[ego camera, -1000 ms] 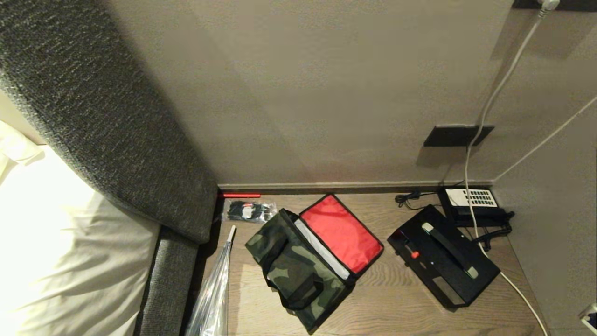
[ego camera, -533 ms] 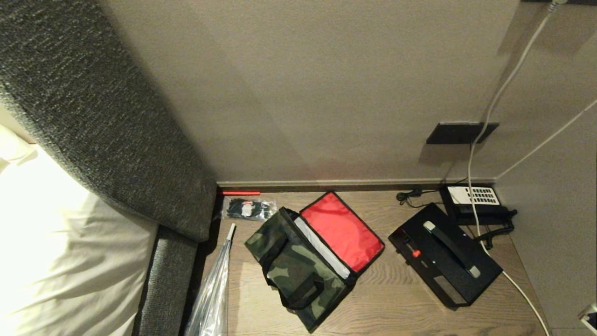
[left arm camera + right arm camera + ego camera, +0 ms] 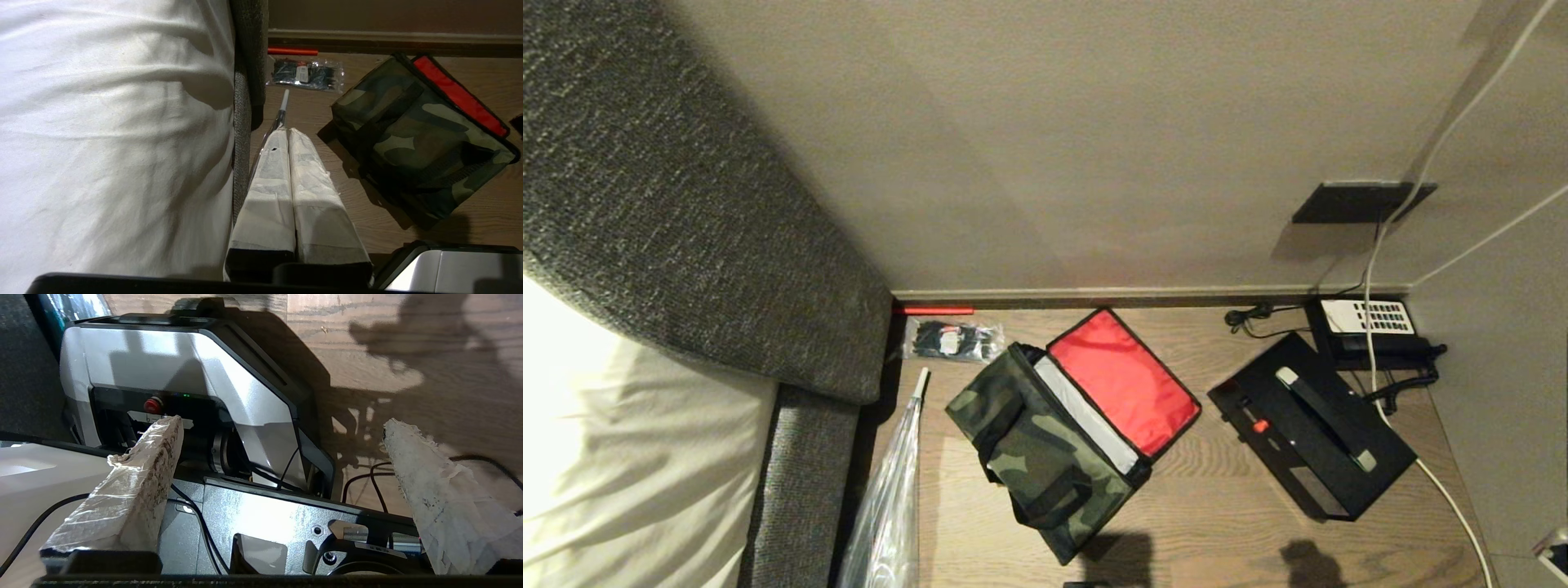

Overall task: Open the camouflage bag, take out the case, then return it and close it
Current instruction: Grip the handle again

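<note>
Head view, left to right. White bedding [image 3: 621,457] at far left, grey headboard [image 3: 686,212] slanting over it. Clear plastic wrap [image 3: 886,506] with a white tip lies on the wood floor [image 3: 1217,523] along the bed base. Red stick [image 3: 934,310] against the baseboard [image 3: 1143,294], clear packet [image 3: 952,340] of black items just beside it.

Bag [image 3: 1045,457] sits centre on the floor, open: red lid [image 3: 1123,380] flipped back toward the wall, grey inner lining showing at the mouth, black strap on the near face. Bag interior can't be seen from here.

Case [image 3: 1311,437] is out of the bag, lying flat on the floor to its right, apart from it, angled, red knob and grey strip up. Phone [image 3: 1368,327] with white keypad just behind the case in the corner; white cable [image 3: 1388,220] runs down the wall past a dark wall plate [image 3: 1364,202] and across the phone and behind the case.

Neither arm in head view; two shadows on the floor at the bottom edge.

Left gripper [image 3: 289,132]: padded fingers [image 3: 269,179] pressed together, nothing between them, pointing over the floor between bed and bag.

Right gripper [image 3: 282,428]: padded fingers [image 3: 425,473] wide apart, empty, hanging over the robot's own base [image 3: 171,363] and floor.
</note>
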Available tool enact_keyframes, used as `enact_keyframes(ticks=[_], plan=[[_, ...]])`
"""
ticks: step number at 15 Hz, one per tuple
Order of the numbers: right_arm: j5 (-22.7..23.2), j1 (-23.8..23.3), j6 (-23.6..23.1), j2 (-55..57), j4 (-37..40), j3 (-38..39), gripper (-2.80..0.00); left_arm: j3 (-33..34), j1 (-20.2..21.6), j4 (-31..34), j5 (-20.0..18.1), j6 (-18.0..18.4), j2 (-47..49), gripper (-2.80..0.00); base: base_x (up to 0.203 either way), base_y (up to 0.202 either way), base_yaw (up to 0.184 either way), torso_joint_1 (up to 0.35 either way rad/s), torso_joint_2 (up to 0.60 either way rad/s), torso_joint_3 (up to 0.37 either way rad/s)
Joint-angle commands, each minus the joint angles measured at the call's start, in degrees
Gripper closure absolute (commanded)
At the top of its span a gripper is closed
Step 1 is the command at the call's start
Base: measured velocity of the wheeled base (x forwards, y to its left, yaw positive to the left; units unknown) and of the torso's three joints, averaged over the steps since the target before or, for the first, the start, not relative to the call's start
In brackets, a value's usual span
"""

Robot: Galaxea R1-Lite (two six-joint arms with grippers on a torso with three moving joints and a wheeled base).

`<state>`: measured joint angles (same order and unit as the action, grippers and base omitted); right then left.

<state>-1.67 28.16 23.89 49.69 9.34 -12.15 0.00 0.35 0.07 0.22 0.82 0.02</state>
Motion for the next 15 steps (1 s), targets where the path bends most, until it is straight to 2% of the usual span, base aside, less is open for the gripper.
enact_keyframes(ticks=[1, 10, 15], plan=[[0.0, 0.0, 0.2, 0.1, 0.1, -0.5, -2.8, 0.1, 0.0, 0.0, 0.0, 0.0, -0.1, 0.0, 0.0, 0.0, 0.0, -0.002, 0.01, -0.199], [-1.9, -0.1, 1.4, 4.1, 0.2, -3.3, -2.8, 0.1, 0.0, 0.0, 0.1, -0.9, -0.1, 0.0, 0.0, 0.0, 0.0, 0.002, 0.0, -0.199], [-3.5, -0.1, 3.3, 16.3, -2.8, -9.6, -2.8, 0.2, -0.1, 0.0, 0.0, -1.1, -0.1, 0.0, 0.0, 0.0, 0.0, 0.003, 0.0, -0.114]])
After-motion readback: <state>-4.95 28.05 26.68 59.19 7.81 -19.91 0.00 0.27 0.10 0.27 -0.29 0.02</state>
